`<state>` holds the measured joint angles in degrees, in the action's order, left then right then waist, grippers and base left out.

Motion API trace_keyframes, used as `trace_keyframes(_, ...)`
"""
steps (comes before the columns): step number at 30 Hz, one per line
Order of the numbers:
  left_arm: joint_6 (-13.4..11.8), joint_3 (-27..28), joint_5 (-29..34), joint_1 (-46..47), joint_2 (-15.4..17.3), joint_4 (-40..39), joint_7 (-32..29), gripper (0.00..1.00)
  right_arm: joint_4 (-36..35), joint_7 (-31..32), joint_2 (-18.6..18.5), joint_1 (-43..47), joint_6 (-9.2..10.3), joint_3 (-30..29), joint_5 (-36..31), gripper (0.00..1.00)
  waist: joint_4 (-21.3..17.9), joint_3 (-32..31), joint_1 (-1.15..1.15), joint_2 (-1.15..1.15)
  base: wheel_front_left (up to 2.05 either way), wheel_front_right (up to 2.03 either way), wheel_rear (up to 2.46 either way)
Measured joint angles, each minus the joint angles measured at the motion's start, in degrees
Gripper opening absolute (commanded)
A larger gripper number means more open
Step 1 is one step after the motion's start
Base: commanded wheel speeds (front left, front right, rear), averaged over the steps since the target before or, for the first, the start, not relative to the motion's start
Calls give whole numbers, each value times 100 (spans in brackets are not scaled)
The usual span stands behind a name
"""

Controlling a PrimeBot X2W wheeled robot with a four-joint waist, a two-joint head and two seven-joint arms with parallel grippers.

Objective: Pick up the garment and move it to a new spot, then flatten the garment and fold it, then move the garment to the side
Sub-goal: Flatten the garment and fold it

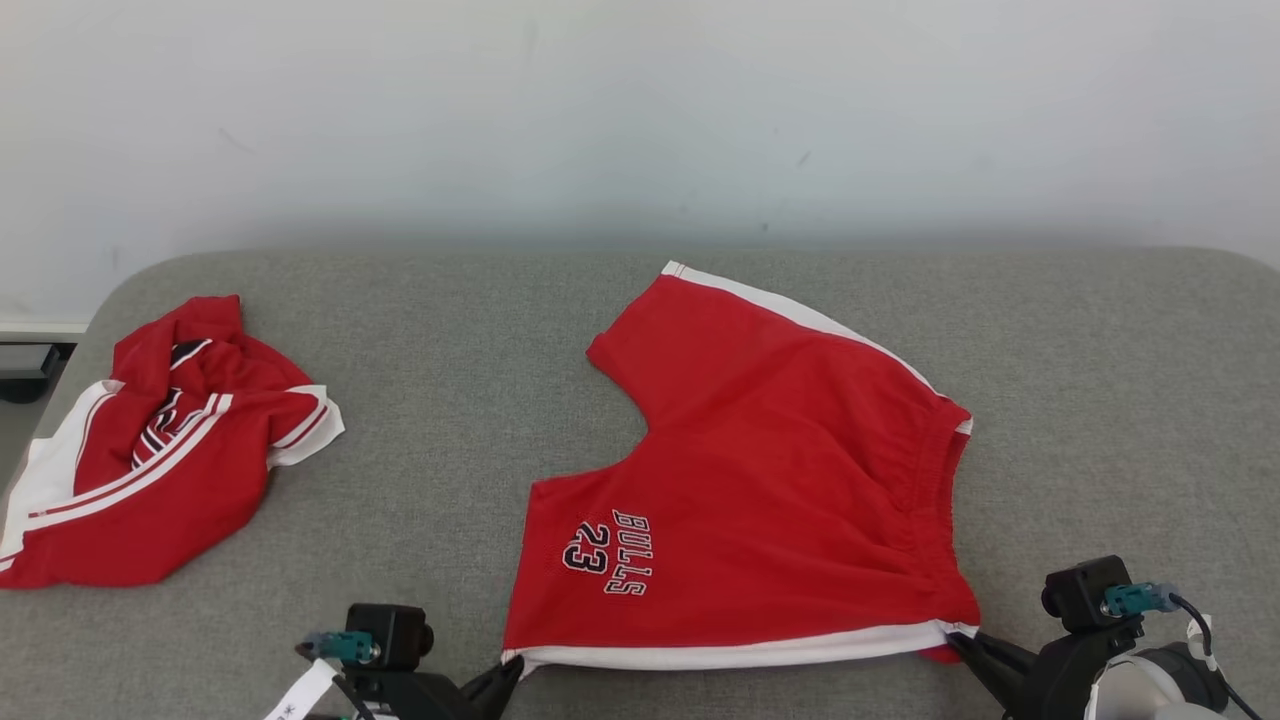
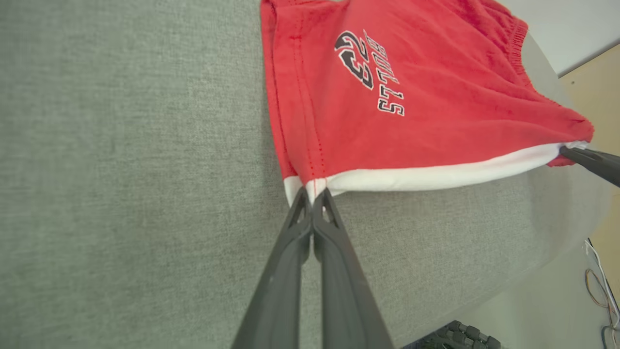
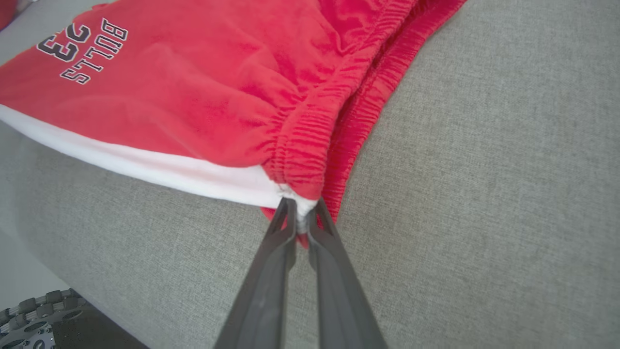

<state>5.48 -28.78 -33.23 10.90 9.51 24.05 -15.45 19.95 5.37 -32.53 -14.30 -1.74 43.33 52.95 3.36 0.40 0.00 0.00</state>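
We read everything off the grey pad. At its left edge sits a second red-and-white garment, crumpled and reaching that edge. Right of it is a bare strip of pad, open from front edge to back.

Our left gripper is at the pad's front edge, left of centre. Its jaws are pinched tight on the hem corner of the red shorts, where the white side stripe ends.

The shorts lie flat, centre-right on the pad, from near the front almost to the back edge. Their long axis runs left-right along the front edge. Leg hems point to the pad's left, the elastic waistband to its right. The near leg is parallel to the front edge; the far leg splays back-left. The "BULLS 23" print is by the near hem. The stripe is pulled straight, just inside the front edge.

Our right gripper is narrow, clamped on the stripe's waistband corner. Right of it the pad is bare to the right edge. Behind the shorts it is also bare, up to the wall.
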Motion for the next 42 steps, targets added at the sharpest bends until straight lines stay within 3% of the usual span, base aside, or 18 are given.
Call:
trace_keyframes(3, -45, 11, -63, -24, -30, -30, -75, 0, -70, 109, -42, 5, 67, 0, 25, 0, 6, 14, 0, 0, 0, 0, 0)
trace_keyframes(4, -46, 21, -64, -24, -30, -58, -92, 37, -107, 127, -54, 6, 79, -2, 42, 0, 7, 20, 0, 0, 0, 0, 0)
trace_keyframes(5, -54, 33, -68, -24, -31, -80, -92, 100, -138, 142, -63, 7, 81, -9, 49, 29, 9, 26, 0, 0, 0, 0, 0)
trace_keyframes(6, -86, 46, -69, -24, -30, -97, -108, 100, -167, 171, -67, 7, 81, -16, 58, 59, 10, 31, 0, 0, 0, 0, 0)
trace_keyframes(7, -101, 59, -71, -24, -26, -108, -124, 100, -190, 179, -68, 7, 81, -29, 99, 100, 11, 34, 0, 0, 0, 0, 0)
trace_keyframes(16, -144, 294, -274, -34, 118, -558, -179, 100, -631, 270, -166, 112, 62, -296, 516, 100, 10, 29, 0, 0, 0, 0, 0)
trace_keyframes(21, -263, 569, -277, -30, 168, -950, 105, 100, -969, 44, -198, 109, 77, -575, 654, 100, 1, 31, 0, 0, 0, 0, 0)
trace_keyframes(25, -723, 973, -160, 7, 109, -1235, 661, 100, -1104, -368, -156, 57, 266, -818, 535, 100, -26, 45, 0, 0, 0, 0, 0)
trace_keyframes(30, -1055, 1240, 208, 3, 212, -1533, 1218, 100, -1182, -1071, -16, -80, 664, -1118, 116, 100, -91, 64, 0, 0, 0, 0, 0)
trace_keyframes(37, -1184, 1471, 781, -156, 315, -1942, 1891, 100, -1128, -1931, 182, -73, 880, -1452, -361, 100, -223, 82, 0, 1, 0, 0, 0)
trace_keyframes(42, -1211, 1508, 1036, -392, 303, -2098, 2102, 100, -1074, -1949, 325, 199, 888, -1613, -556, 100, -292, 57, 0, 0, 0, 0, 0)
